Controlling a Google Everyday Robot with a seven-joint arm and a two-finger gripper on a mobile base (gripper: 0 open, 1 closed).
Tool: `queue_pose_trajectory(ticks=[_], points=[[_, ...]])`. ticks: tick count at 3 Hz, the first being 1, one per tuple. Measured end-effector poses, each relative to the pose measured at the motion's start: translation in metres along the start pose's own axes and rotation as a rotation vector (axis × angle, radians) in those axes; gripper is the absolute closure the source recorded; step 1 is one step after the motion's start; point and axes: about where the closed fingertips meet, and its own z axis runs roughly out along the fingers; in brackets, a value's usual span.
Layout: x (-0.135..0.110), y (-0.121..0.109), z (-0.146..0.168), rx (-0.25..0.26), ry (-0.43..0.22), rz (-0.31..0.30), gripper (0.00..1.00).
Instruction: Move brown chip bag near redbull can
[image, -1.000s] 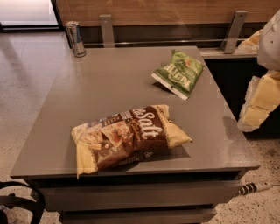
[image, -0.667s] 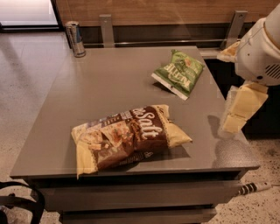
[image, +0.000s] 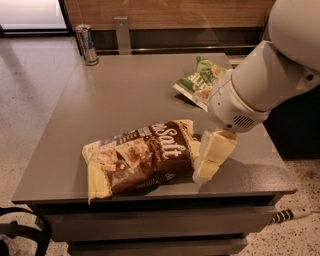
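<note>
The brown chip bag (image: 142, 155) lies flat near the front edge of the grey table (image: 125, 95), with white script on its dark middle. The redbull can (image: 87, 45) stands upright at the table's far left corner, well away from the bag. My gripper (image: 210, 162), pale yellow, hangs from the white arm (image: 260, 80) and is low over the table at the bag's right end, touching or almost touching it. It holds nothing that I can see.
A smaller green chip bag (image: 202, 82) lies at the far right of the table, partly behind my arm. A metal post (image: 121, 35) stands behind the table. A black object (image: 25, 232) sits on the floor at front left, and a cable (image: 287, 215) at front right.
My arm has swung in from the right edge, leftwards and down, bringing the gripper to the right end of the brown chip bag. The bags and the can have not moved.
</note>
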Motion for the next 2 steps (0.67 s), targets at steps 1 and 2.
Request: queue_pose_trajectory(ticks=[1, 2], points=[[-0.018, 0.003, 0.043, -0.027, -0.015, -0.019, 0.0], [-0.025, 0.0, 0.082, -0.048, 0.0, -0.024, 0.0]])
